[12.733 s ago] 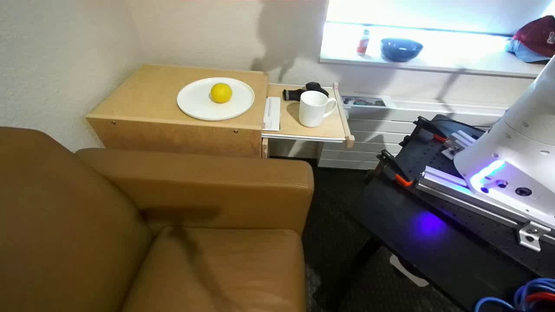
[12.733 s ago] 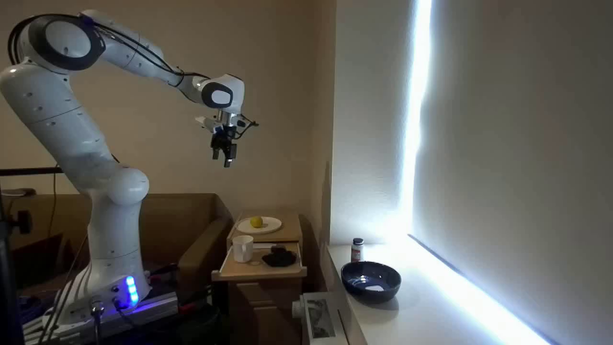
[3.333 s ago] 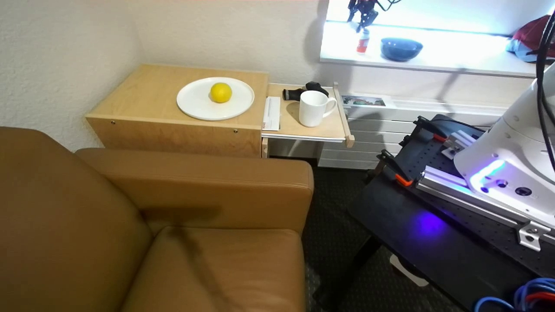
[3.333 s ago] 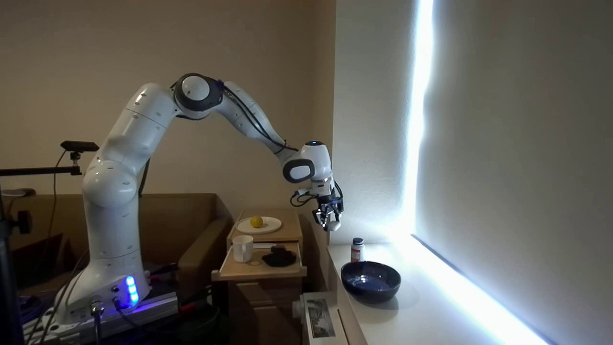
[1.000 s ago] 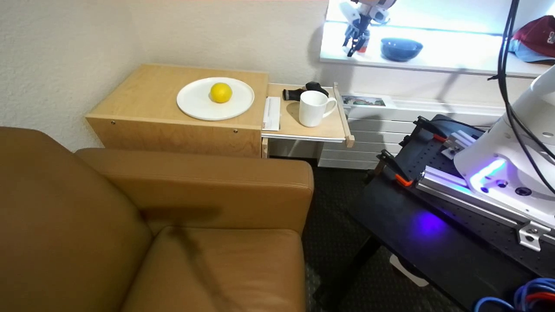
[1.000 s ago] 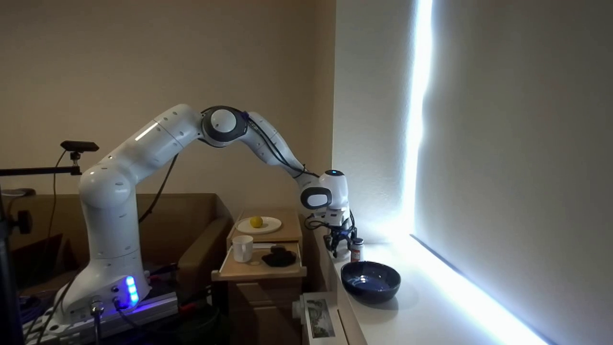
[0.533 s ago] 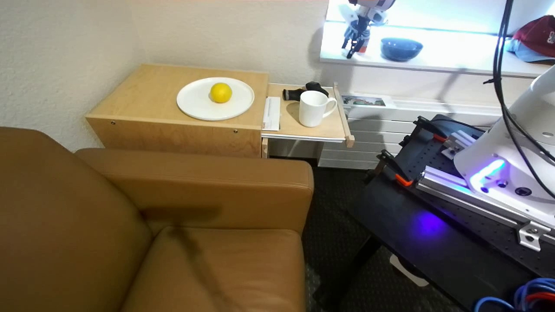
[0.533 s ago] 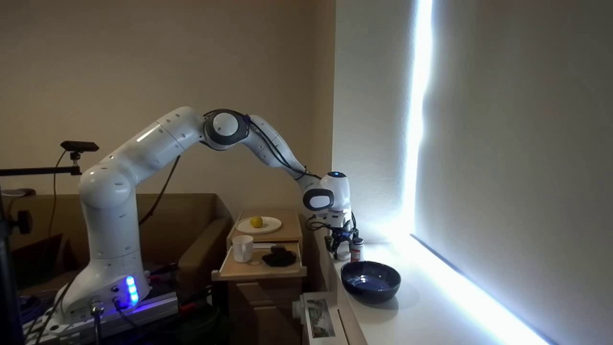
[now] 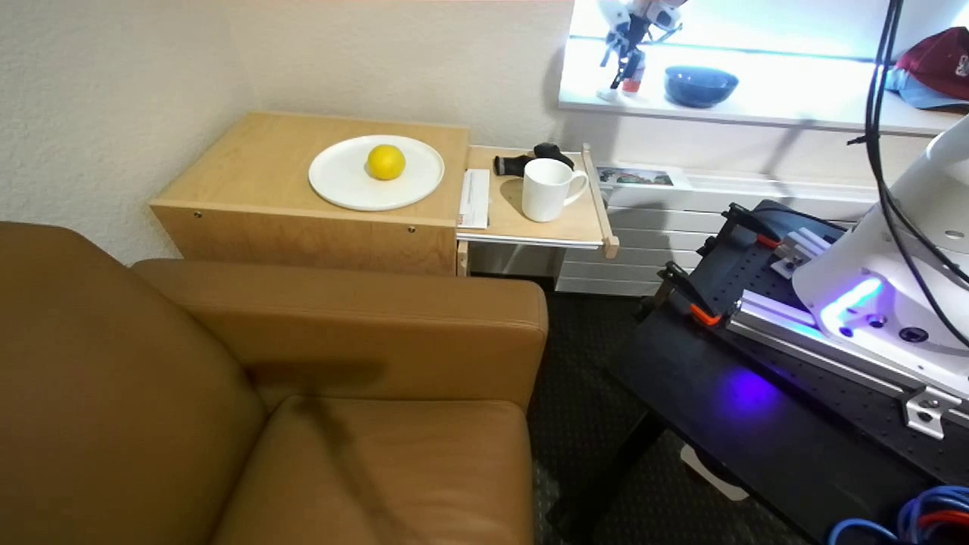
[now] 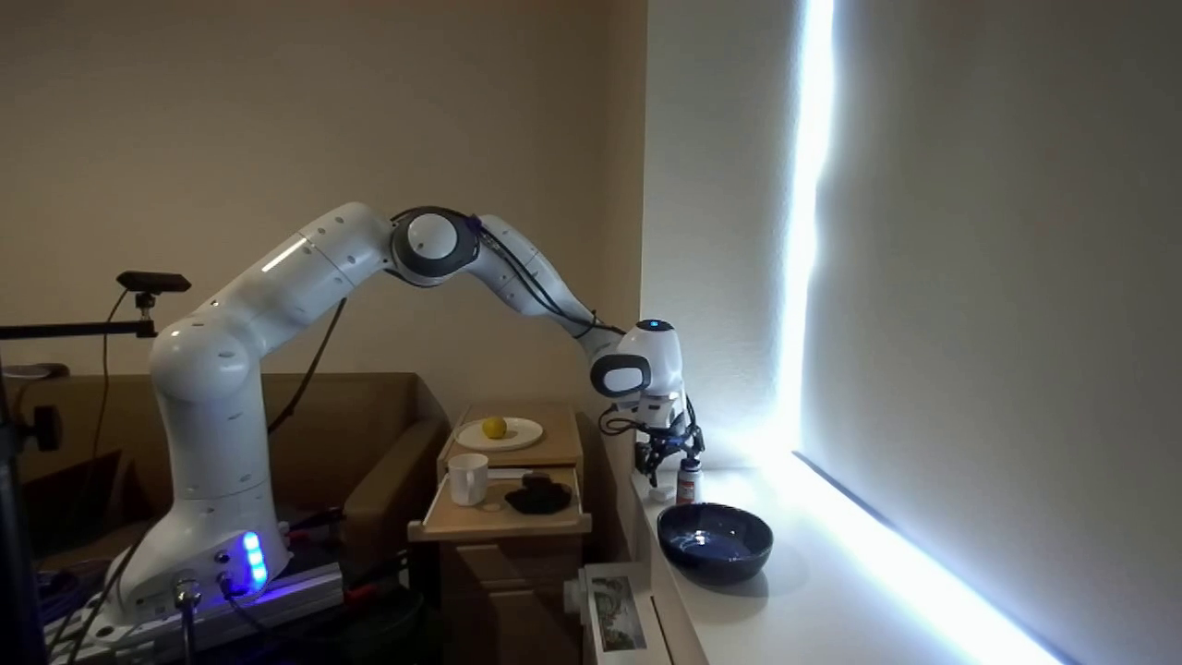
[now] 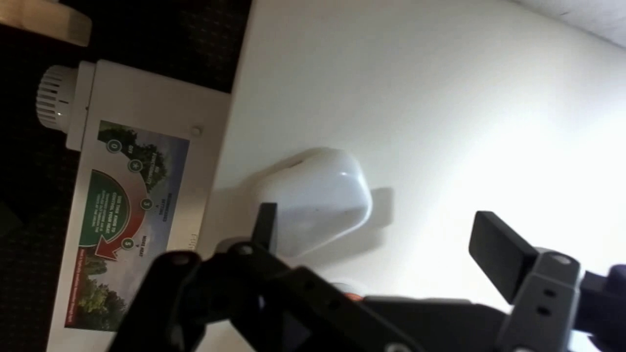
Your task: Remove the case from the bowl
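Observation:
The small white case [image 11: 318,195] lies on the white window sill in the wrist view. It also shows at the sill's far end in both exterior views [image 10: 661,494] [image 9: 608,94]. The dark-blue bowl [image 10: 715,545] stands on the sill, apart from the case; it also shows in an exterior view [image 9: 700,86]. It is out of the wrist view. My gripper [image 11: 384,237] is open and empty just above the case, its fingers wide apart. One finger overlaps the case's edge in the wrist view; I cannot tell whether it touches. The gripper also shows in an exterior view [image 10: 675,467].
A small red-and-white bottle [image 10: 689,484] stands between the gripper and the bowl, very near the fingers. A wall radiator [image 11: 161,112] lies below the sill's edge. The drawer holds a white mug [image 9: 549,189]; a white plate [image 9: 341,185] bears a yellow fruit. A cap [image 9: 935,68] lies farther along.
Earlier the white case was in the bowl, then in my gripper above the sill. The gripper lowered it to the sill, has opened, and has risen slightly off it.

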Available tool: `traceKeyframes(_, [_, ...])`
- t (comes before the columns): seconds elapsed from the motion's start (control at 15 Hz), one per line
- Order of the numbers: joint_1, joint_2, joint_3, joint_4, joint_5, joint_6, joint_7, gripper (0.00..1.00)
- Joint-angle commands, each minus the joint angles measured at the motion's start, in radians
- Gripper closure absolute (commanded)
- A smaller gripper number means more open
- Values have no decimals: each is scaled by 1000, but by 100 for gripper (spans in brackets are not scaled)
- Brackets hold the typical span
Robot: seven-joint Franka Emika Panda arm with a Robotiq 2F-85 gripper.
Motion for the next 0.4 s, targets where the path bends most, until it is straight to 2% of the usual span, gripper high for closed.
traceKeyframes(0.0, [-90,-117,80,-59,71,-16,-129,0])
traceKeyframes(0.2, [-155,-219,120,-106,180,-33,-260,0])
traceKeyframes(0.27, [-94,-117,63,-17,143,-12,-185,0])
traceKeyframes(0.33, [-103,-141,61,-23,154,-23,-203,0])
